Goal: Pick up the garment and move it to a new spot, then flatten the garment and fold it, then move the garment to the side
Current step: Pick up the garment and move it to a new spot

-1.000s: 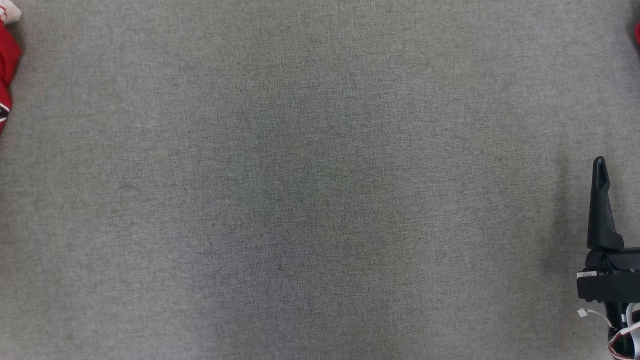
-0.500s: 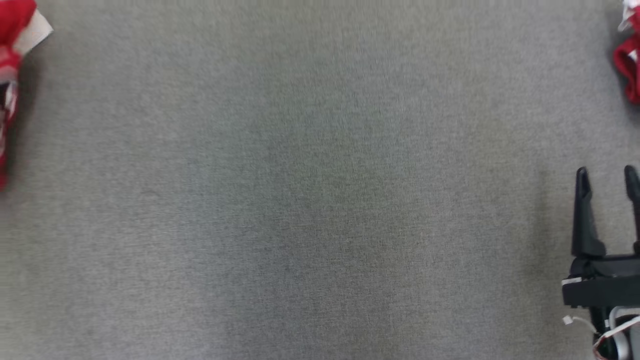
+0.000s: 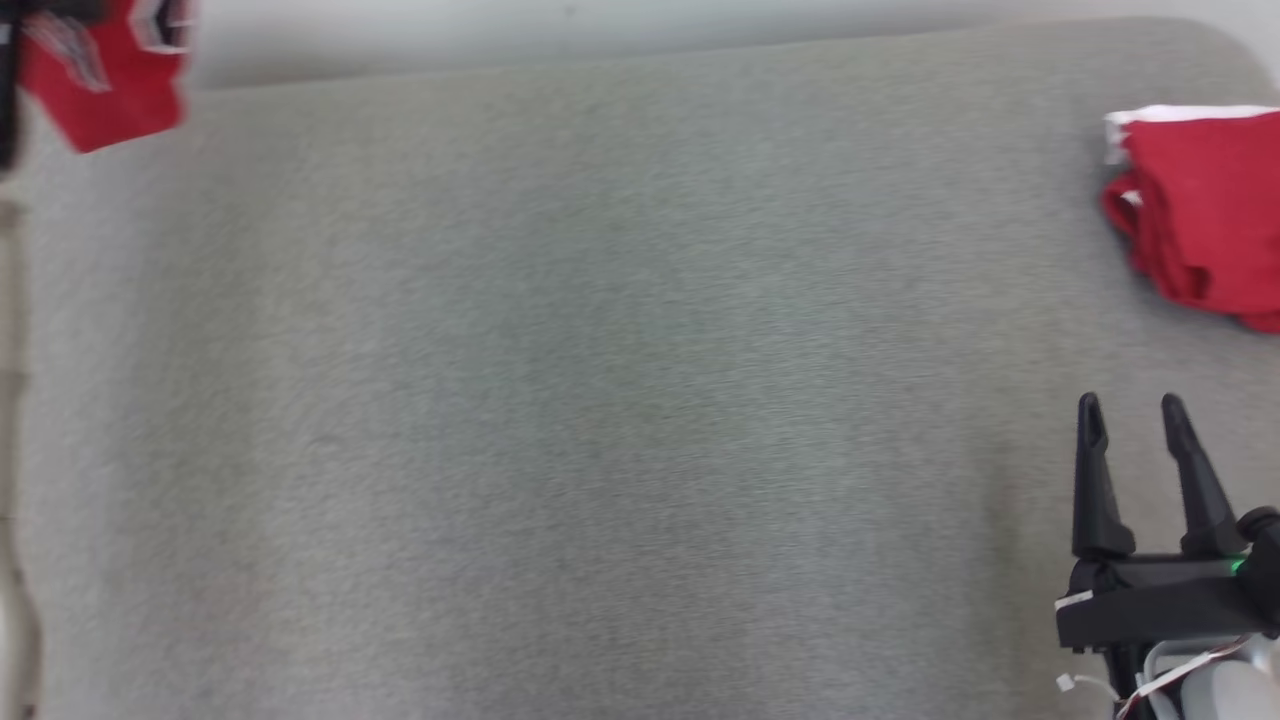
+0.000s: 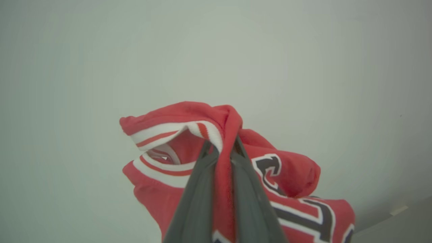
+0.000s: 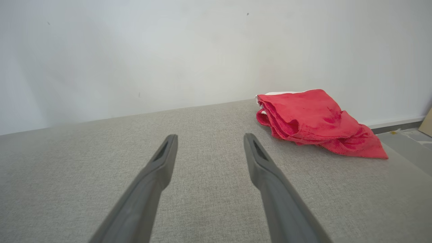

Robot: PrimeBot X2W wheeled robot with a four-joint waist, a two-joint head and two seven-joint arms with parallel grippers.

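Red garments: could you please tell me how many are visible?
2: lifted garment in the left hand; folded garment far right on the surface; others may be hidden.

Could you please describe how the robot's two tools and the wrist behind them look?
The right tool has two long, tapering black fingers on a black crossbar with a small white label and a green light. Behind it run thin white and red cables beside a pale housing. The left tool has matching dark grey fingers.
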